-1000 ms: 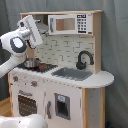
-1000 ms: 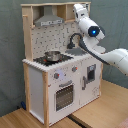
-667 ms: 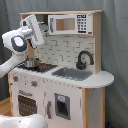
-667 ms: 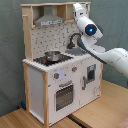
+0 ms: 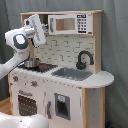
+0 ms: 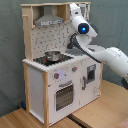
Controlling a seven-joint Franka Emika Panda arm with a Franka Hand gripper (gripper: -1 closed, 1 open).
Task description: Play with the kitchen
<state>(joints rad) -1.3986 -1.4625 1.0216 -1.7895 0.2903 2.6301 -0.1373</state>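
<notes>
The kitchen (image 5: 65, 95) is a white and light-wood toy unit, seen in both exterior views (image 6: 50, 82). It has a black faucet (image 5: 84, 59), a grey sink (image 5: 71, 74), a microwave (image 5: 69, 24), a hood (image 6: 48, 21) and an oven door (image 6: 63, 95). A small metal pot (image 5: 31, 63) sits on the stove (image 6: 51, 56). My gripper (image 5: 33, 20) is raised high above the stove, up at the level of the hood and microwave (image 6: 74, 8). It holds nothing that I can see.
A grey curtain hangs behind the kitchen. The kitchen stands on a wooden tabletop (image 6: 95, 112). My white arm (image 6: 107, 55) reaches in from the second exterior view's right, passing over the sink side of the counter.
My gripper has shifted slightly sideways, still at the level of the hood. The pot and kitchen have not moved.
</notes>
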